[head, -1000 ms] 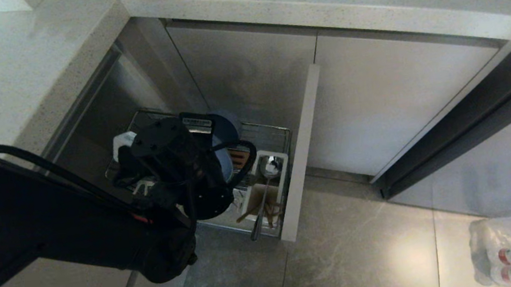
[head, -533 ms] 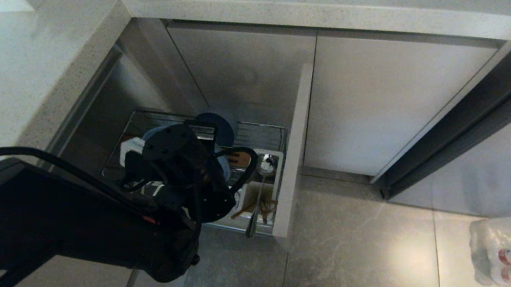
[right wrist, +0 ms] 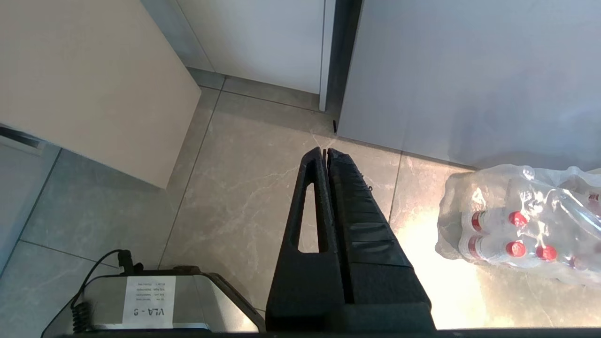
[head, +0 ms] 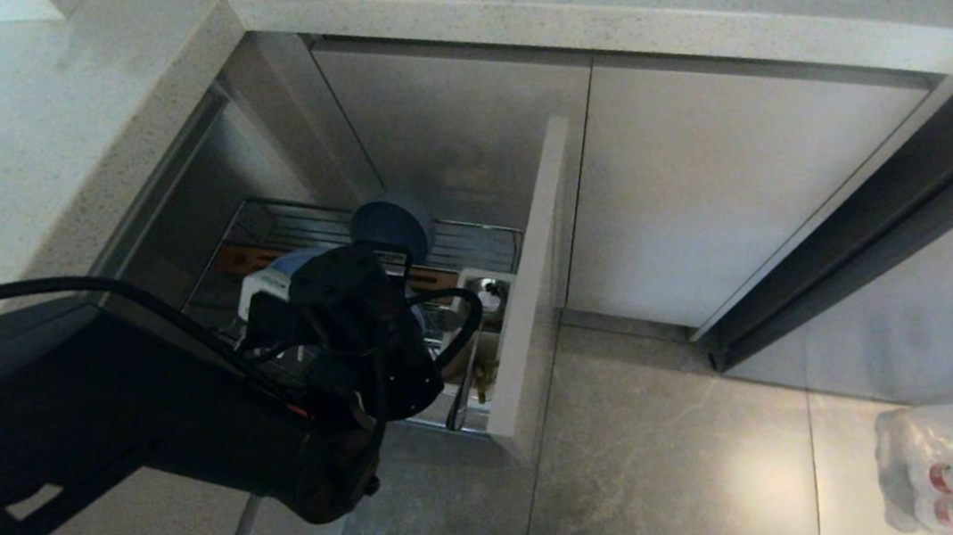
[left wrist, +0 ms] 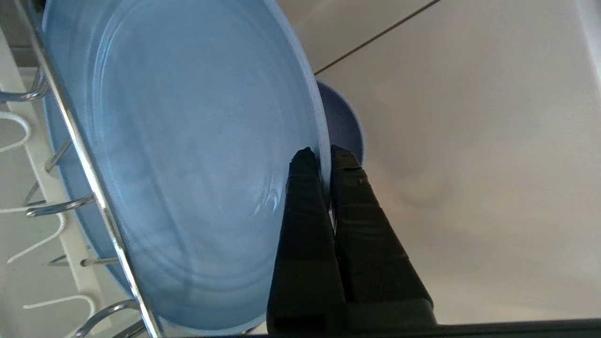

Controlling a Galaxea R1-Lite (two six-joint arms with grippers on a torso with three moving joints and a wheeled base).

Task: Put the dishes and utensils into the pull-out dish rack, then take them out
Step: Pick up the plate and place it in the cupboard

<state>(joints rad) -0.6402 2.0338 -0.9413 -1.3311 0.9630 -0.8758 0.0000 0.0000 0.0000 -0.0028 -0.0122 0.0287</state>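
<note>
Left gripper [left wrist: 319, 157] pinching plate [left wrist: 188, 155] rim, plate on edge in dish rack [head: 488, 253].
Bowl [head: 392, 223] at plate's 1 o'clock, just behind; chrome wire crosses the plate face; bare cabinet front beyond rim. Right gripper [right wrist: 325, 155] pressed together, parked over floor.

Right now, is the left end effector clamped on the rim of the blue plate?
Yes, in the left wrist view the left end effector is shut on the edge of the blue plate, one finger on each side.
</note>
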